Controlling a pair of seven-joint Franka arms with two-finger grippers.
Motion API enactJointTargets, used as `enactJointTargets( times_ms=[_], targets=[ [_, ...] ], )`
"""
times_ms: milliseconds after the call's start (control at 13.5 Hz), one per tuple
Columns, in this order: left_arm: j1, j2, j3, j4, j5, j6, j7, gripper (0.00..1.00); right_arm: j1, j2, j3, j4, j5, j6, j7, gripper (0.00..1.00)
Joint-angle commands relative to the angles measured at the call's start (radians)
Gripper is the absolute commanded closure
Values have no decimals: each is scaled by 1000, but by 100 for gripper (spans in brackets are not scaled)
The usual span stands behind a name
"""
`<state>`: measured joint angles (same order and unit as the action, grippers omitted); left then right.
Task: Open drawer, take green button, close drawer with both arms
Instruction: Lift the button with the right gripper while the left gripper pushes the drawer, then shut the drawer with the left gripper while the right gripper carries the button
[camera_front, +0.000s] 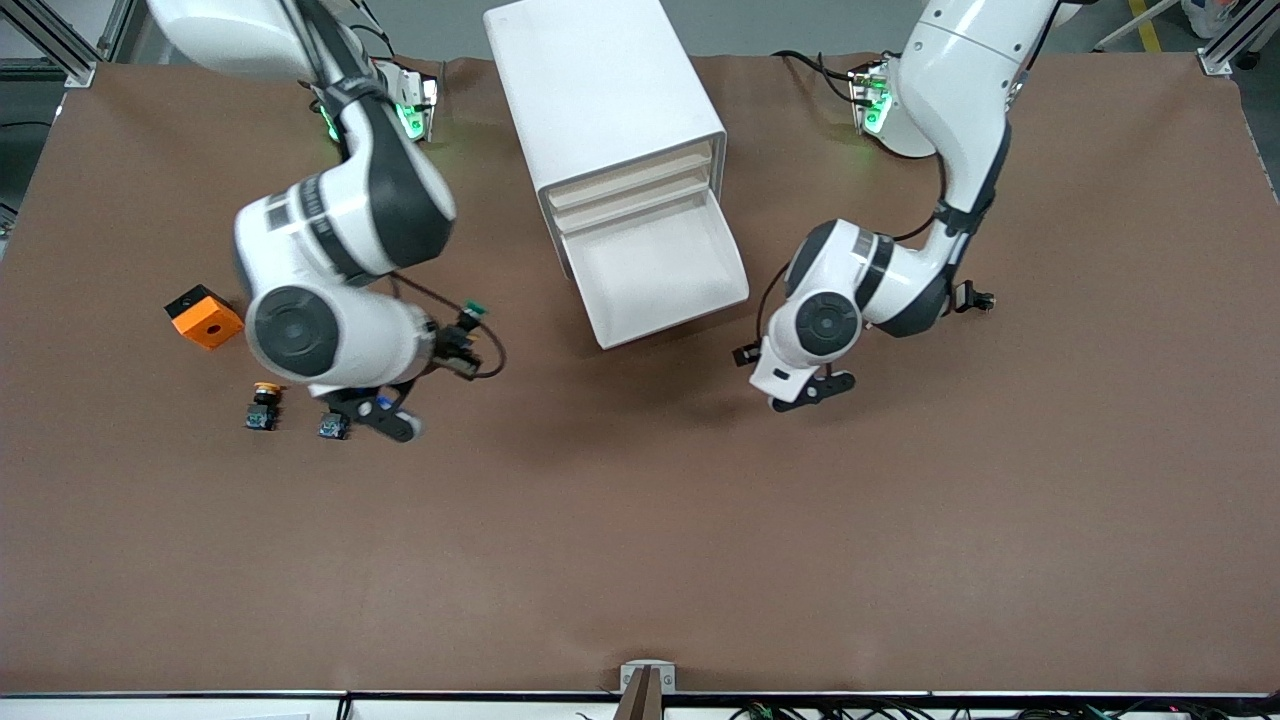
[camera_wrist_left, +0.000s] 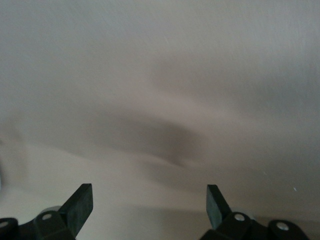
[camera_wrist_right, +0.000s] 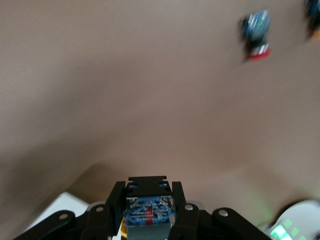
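The cabinet (camera_front: 600, 90) stands at the middle of the table, and its lowest drawer (camera_front: 672, 322) is pulled out with nothing visible in it. My right gripper (camera_front: 385, 418) (camera_wrist_right: 149, 200) hangs high over the mat toward the right arm's end. It is shut on a button (camera_wrist_right: 149, 210); the button's black body and bluish base show, and its cap is green. My left gripper (camera_front: 812, 390) (camera_wrist_left: 150, 205) is open and holds nothing. It hangs over bare mat beside the open drawer's front.
A red-capped button (camera_front: 333, 427) (camera_wrist_right: 256, 35) lies on the mat below my right gripper. A yellow-orange-capped one (camera_front: 263, 405) lies next to it. An orange block (camera_front: 204, 316) lies farther from the front camera than both. The other two drawers are shut.
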<state>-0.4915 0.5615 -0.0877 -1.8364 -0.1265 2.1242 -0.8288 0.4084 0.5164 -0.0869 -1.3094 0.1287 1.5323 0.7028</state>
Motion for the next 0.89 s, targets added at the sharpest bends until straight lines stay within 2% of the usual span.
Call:
enactJointTargets(
  times_ms=[0,148,370,593,815],
  targets=[
    [-22,24,-18,29,-22,0,-62,0,-39,-10,18,-39,-75,64,-145,90],
    [-44,24,-32,39,-22,0,-81,0,-82,-3,16,-83,-78,158,-285,90],
    [-74,23,-37,48,-22,0,-86,0,-114,20,16,-139,-96,273,-331,90],
    [-93,24,-67,45,-38,-1,-85,0,-146,100,16,-142,-98,389,-436,89],
    [-101,24,-96,37,-88,-9,-90,0,-161,140,16,-151,-98,437,-497,88]
  ],
)
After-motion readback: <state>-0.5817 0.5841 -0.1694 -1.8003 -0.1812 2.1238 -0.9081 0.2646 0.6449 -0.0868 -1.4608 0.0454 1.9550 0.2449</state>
